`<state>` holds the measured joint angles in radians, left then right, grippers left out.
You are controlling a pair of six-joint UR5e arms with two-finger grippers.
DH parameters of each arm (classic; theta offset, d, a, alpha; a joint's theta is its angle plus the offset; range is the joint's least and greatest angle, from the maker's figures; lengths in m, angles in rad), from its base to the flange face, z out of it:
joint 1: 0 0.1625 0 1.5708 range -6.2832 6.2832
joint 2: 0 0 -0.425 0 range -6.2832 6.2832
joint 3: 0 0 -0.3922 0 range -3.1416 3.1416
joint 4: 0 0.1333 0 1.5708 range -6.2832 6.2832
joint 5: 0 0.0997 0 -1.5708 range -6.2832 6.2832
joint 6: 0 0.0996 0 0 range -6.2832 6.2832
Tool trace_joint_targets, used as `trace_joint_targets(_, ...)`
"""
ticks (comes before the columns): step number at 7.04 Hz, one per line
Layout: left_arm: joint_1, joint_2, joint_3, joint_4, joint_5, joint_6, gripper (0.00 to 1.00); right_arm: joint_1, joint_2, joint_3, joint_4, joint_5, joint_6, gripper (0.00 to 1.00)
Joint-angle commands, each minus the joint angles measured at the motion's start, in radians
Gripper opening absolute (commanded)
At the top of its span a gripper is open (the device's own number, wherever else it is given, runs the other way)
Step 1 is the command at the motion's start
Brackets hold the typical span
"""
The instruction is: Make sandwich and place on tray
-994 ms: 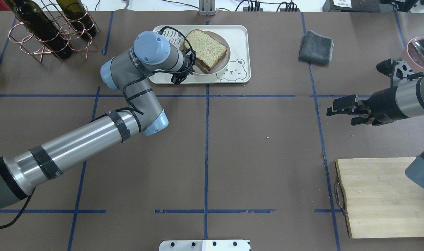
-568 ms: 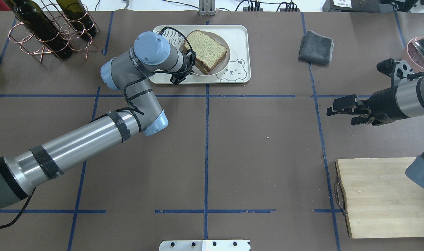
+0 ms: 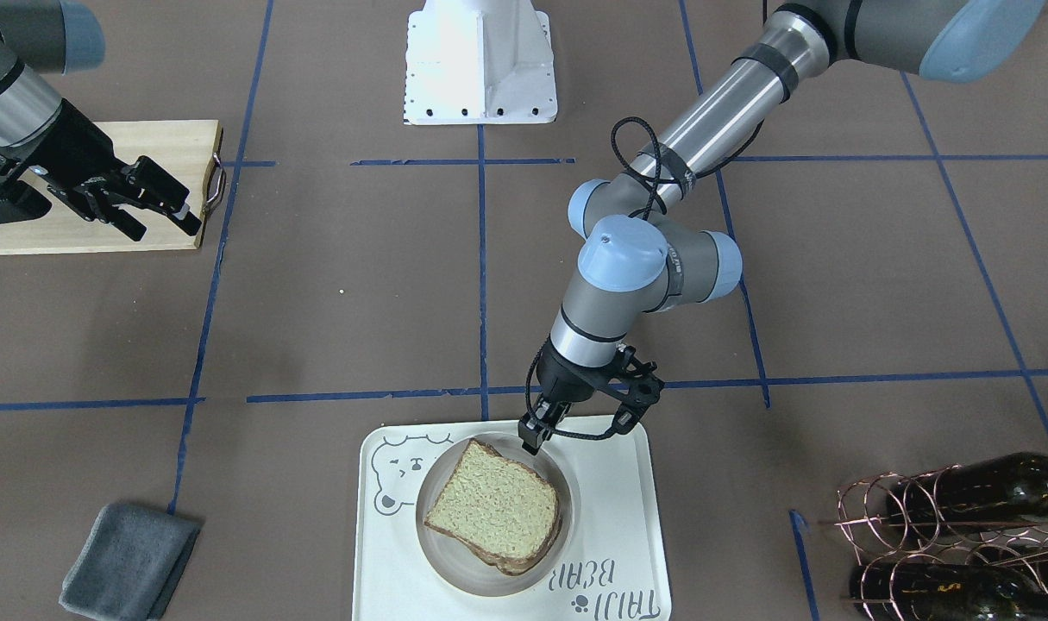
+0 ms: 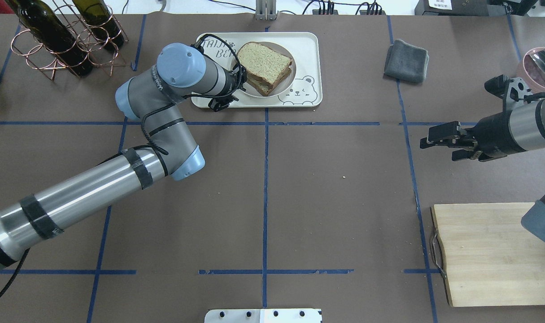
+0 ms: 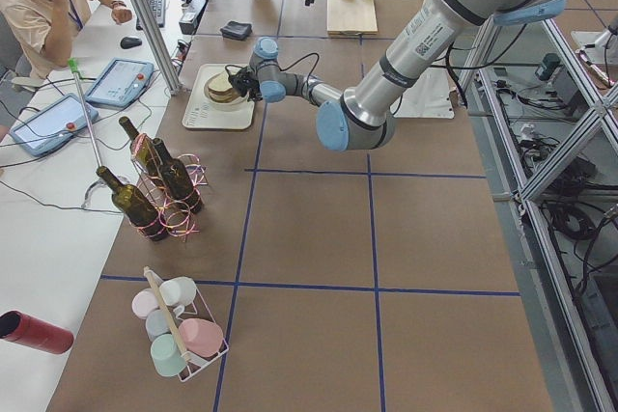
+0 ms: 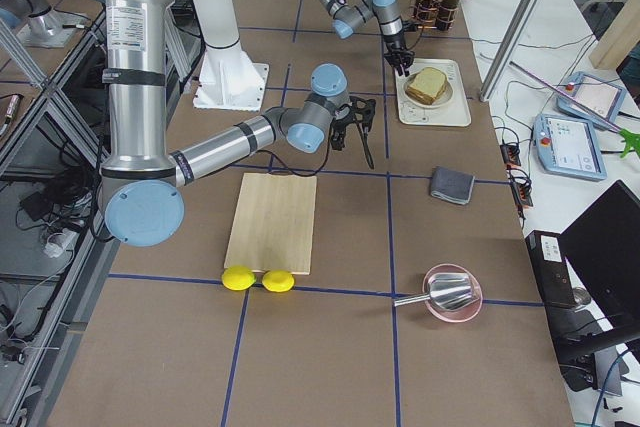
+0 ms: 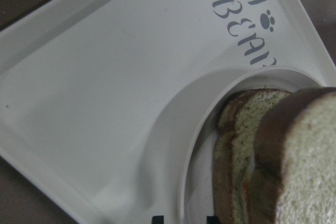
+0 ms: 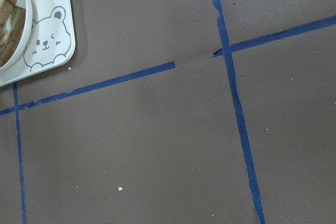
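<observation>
One table (image 4: 335, 224): brown surface marked with blue tape lines.
Left arm (image 4: 84, 197): reaches across the tray's edge to the plate's rim.
Right arm (image 4: 519, 128): held above bare table, well apart from the tray.
Cutting board (image 4: 483, 251): light wood, at the robot's right, nothing on the part that shows.
Tray (image 4: 306, 49): cream-white with a bear face, at the far middle of the table.
Bottle rack (image 4: 66, 40): copper wire, holding dark bottles, at the far left.
Plate (image 3: 567, 504): round and pale, resting on the tray.
Sandwich (image 4: 263, 65): lies on the plate, two slices stacked, the top one slightly askew.
Cloth (image 4: 407, 60): grey, folded, to the right of the tray.
Left gripper (image 3: 532, 438): fingertips apart and empty, over the plate's rim just beside the sandwich.
Right gripper (image 3: 166, 222): fingers spread, holding nothing.
</observation>
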<state>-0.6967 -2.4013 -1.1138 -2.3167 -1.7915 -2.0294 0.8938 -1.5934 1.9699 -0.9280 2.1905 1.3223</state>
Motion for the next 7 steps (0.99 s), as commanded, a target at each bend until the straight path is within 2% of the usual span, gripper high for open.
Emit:
trace_joint_targets(1, -0.001, 0.109, -0.228, 0.141, -0.064, 0.032, 0.38, 0.002, 0.001, 0.0, 0.0, 0.0, 0.0, 1.0)
trace_joint_targets(2, -0.001, 0.222, -0.385, 0.157, -0.068, 0.079, 0.37, 0.014, 0.0, 0.0, -0.002, 0.0, 0.0, 1.0)
trace_joint_targets(3, -0.003, 0.376, -0.585, 0.16, -0.072, 0.207, 0.37, 0.037, -0.002, -0.002, -0.003, 0.018, 0.0, 1.0)
trace_joint_targets(4, -0.009, 0.501, -0.701, 0.157, -0.074, 0.36, 0.37, 0.107, -0.01, -0.011, -0.006, 0.081, -0.009, 1.0)
trace_joint_targets(5, -0.021, 0.589, -0.756, 0.151, -0.13, 0.515, 0.38, 0.143, -0.023, -0.017, -0.029, 0.092, -0.081, 1.0)
trace_joint_targets(7, -0.215, 0.767, -0.77, 0.148, -0.297, 1.01, 0.51, 0.267, -0.014, -0.019, -0.302, 0.092, -0.489, 1.0)
